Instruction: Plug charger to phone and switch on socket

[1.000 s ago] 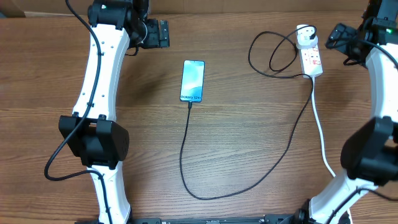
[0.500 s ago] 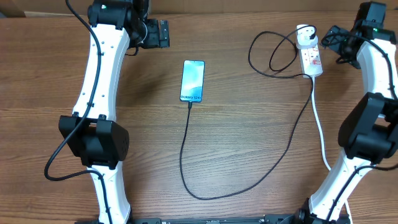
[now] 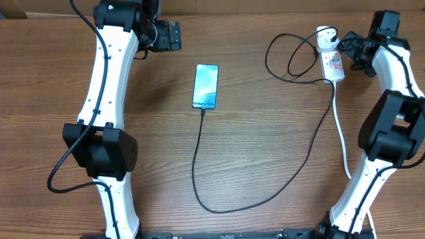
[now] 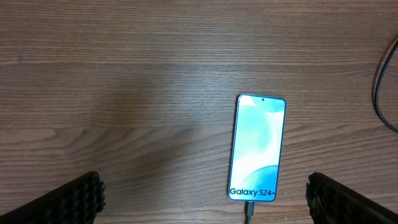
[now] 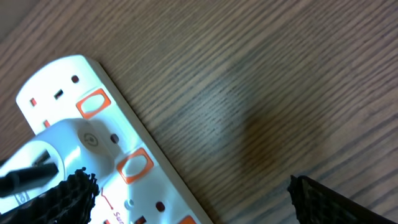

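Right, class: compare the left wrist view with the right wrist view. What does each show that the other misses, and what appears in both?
Left wrist only: the phone, screen lit, with the charger tip at its bottom edge. Right wrist only: the socket with its orange-red switches, and a round white plug adapter seated in it. Both: the wooden table, some black charger cable, and dark jaws spread wide at the lower corners.

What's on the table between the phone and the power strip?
Overhead view: bare table beside the phone, then black loops of the charger just left of the socket.
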Controlling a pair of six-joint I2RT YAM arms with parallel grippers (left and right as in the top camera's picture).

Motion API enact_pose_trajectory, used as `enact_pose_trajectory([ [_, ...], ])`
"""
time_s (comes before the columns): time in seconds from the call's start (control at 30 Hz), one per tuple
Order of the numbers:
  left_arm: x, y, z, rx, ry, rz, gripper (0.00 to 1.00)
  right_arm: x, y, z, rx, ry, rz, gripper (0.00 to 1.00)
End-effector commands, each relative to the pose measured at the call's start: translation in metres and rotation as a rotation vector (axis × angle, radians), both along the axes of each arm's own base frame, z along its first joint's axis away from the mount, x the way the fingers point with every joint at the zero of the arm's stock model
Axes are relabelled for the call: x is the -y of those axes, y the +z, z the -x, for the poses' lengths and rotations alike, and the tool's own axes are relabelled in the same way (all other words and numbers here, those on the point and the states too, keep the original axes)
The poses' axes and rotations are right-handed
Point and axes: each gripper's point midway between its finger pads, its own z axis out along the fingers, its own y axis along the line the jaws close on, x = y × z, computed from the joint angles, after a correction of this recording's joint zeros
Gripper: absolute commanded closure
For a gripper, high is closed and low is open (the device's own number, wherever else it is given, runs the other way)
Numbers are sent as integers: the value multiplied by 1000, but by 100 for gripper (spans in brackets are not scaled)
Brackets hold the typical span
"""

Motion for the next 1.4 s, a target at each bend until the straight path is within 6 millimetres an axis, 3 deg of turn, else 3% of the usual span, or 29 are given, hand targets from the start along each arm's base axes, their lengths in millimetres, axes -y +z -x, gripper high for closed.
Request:
enact_pose_trajectory([
  [0.0, 0, -1, -1, 1, 5, -7, 0, 1, -9, -5, -2, -13, -5, 0],
  [0.13, 0, -1, -1, 1, 5, -7, 0, 1, -17, -5, -12, -13, -3, 0],
  [0.77, 0, -1, -1, 1, 5, -7, 0, 7, -16, -8, -2, -25, 33, 0],
  [1.17, 0, -1, -1, 1, 4, -7, 0, -3, -23, -8, -11, -9, 32, 0],
  [1.37, 17, -1, 2, 1, -30, -7, 0, -4, -32, -6, -27, -8, 27, 0],
])
